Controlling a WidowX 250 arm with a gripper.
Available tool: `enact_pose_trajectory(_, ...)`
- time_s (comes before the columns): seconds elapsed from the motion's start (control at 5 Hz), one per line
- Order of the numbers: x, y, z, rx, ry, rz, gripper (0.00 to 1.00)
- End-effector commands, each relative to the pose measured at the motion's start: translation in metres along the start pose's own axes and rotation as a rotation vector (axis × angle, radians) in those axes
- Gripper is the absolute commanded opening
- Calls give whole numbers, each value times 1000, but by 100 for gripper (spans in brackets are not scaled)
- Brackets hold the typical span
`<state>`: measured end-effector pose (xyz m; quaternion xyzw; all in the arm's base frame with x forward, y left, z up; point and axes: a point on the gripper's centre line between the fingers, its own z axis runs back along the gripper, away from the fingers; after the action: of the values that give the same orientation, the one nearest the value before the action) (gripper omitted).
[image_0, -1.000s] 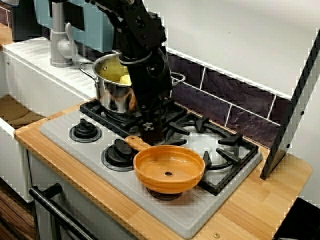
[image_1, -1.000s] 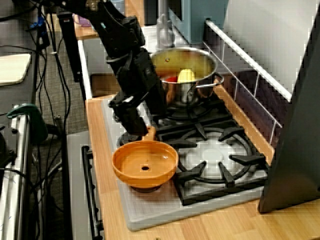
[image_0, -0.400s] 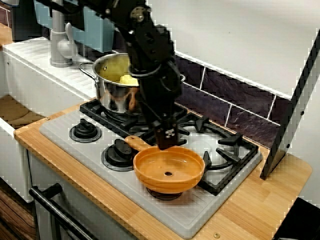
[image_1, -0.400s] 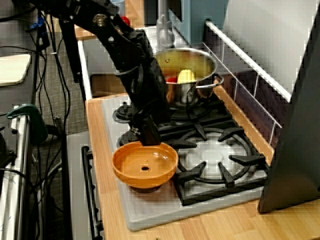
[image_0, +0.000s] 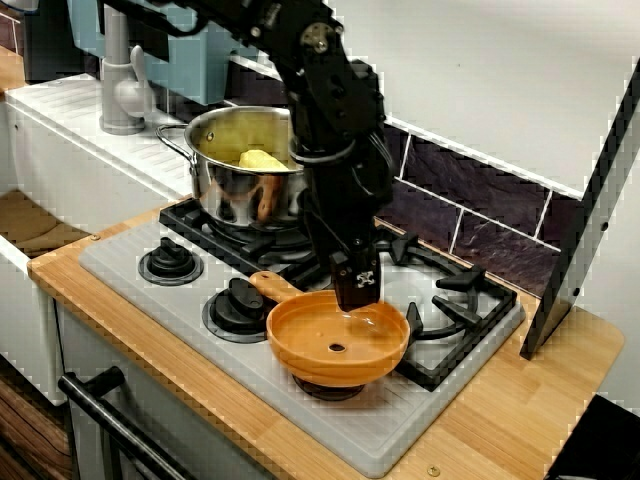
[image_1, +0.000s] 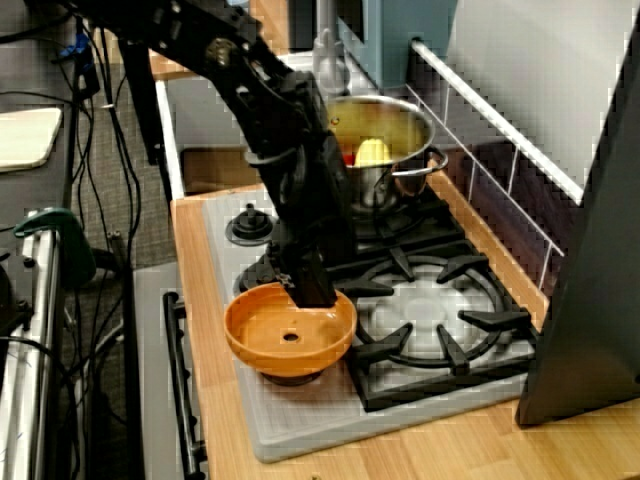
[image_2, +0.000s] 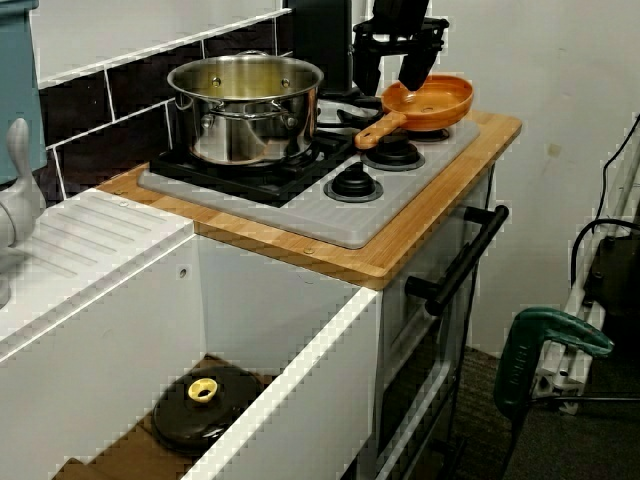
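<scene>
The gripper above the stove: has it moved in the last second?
Yes. In the view from the stove's front, the gripper has shifted right, away from the steel pot, and now hangs over the orange pan at its back rim.

a light wooden tabletop (image_0: 500, 420) carries a grey ribbed stove plate (image_0: 120, 262) that lies flat on it and covers most of its surface, leaving a bare wooden margin along the front and the right end. on the plate sit two black knobs (image_0: 170, 263) near the front left and black burner grates (image_0: 445, 292) behind them, with a steel pot (image_0: 225, 185) on the rear left grate and an orange pan (image_0: 320, 350) on a front control knob. a dark panel (image_0: 590, 210) stands on the tabletop's right end, tilted toward the wall.
</scene>
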<state>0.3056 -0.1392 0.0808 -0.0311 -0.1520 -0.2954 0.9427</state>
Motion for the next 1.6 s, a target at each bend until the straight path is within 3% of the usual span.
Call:
enact_pose_trajectory(0.0,10,7,2,-3,-17,-61,100)
enact_pose_trajectory(0.2,13,12,4,-142,41,-153,100)
enact_pose_trajectory(0.4,13,17,9,-239,58,-199,100)
enact_pose_trajectory(0.6,11,20,13,-278,71,-220,100)
enact_pose_trajectory(1.0,4,17,13,-267,46,-207,100)
enact_pose_trajectory(1.4,4,12,4,-244,52,-196,100)
